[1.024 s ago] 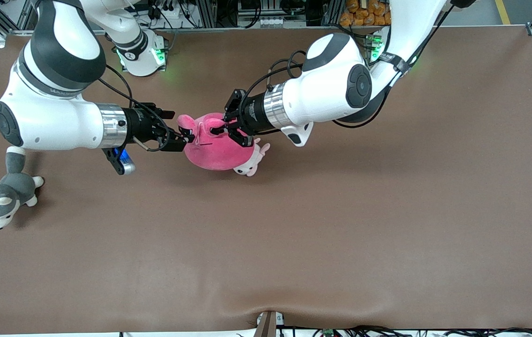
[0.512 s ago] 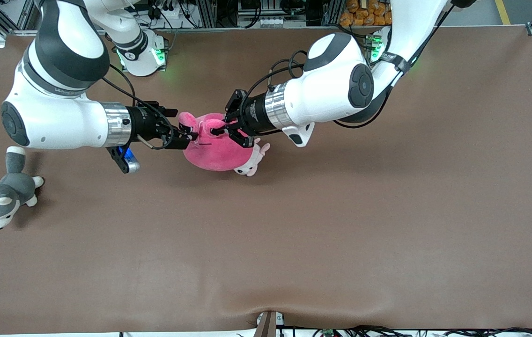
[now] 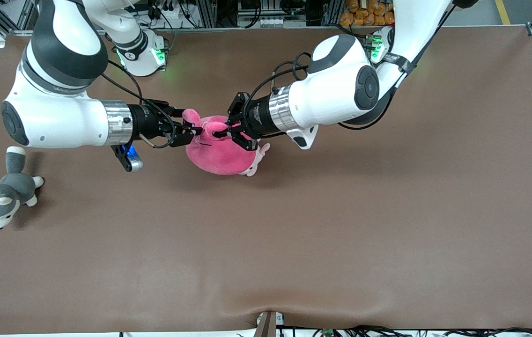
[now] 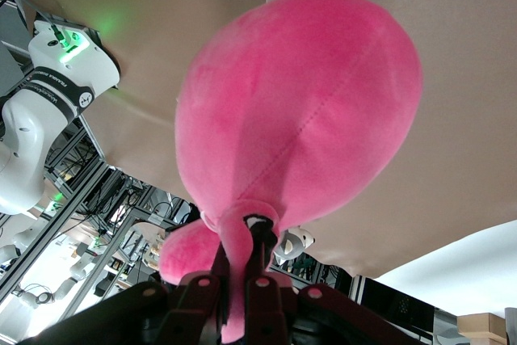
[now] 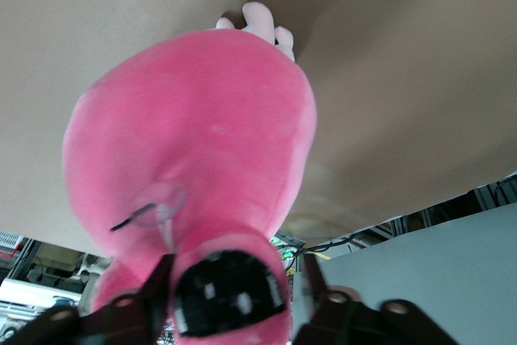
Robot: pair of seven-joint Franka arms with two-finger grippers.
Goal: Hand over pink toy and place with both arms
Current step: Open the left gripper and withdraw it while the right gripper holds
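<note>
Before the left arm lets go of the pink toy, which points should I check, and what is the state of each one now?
1. Left gripper shut on an eye bump of the pink toy: ok.
2. Right gripper around the other eye bump: ok.
3. Right gripper fully shut on it: cannot tell.
4. Toy lifted off the table: ok, the wrist views show it hanging.
5. Small pale pink-and-white plush free of the toy: cannot tell, it lies partly under it.
6. Husky plush apart from both arms: ok.
</note>
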